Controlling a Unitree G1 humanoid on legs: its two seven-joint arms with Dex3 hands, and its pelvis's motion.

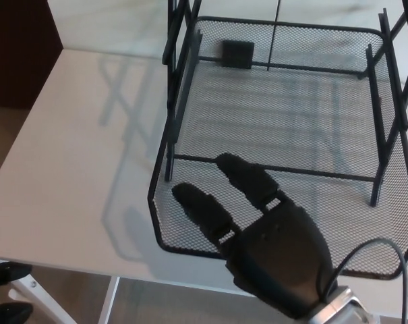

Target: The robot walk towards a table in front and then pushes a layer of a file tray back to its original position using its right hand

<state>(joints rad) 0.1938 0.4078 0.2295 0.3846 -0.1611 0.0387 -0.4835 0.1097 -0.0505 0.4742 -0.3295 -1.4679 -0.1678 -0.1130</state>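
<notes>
A black wire-mesh file tray layer sticks out from its black frame over the white table, its front rim near the table's front edge. My right hand lies over the layer's front rim, palm down, fingers spread and stretched onto the mesh. It is open and holds nothing. A small black tab sits at the layer's back wall. Two dark fingertips of my left hand show at the bottom left corner, below the table edge.
The table's left part is bare white surface with the frame's shadow on it. A dark brown panel stands at the far left. A white table leg shows below the front edge. A black cable loops by my right wrist.
</notes>
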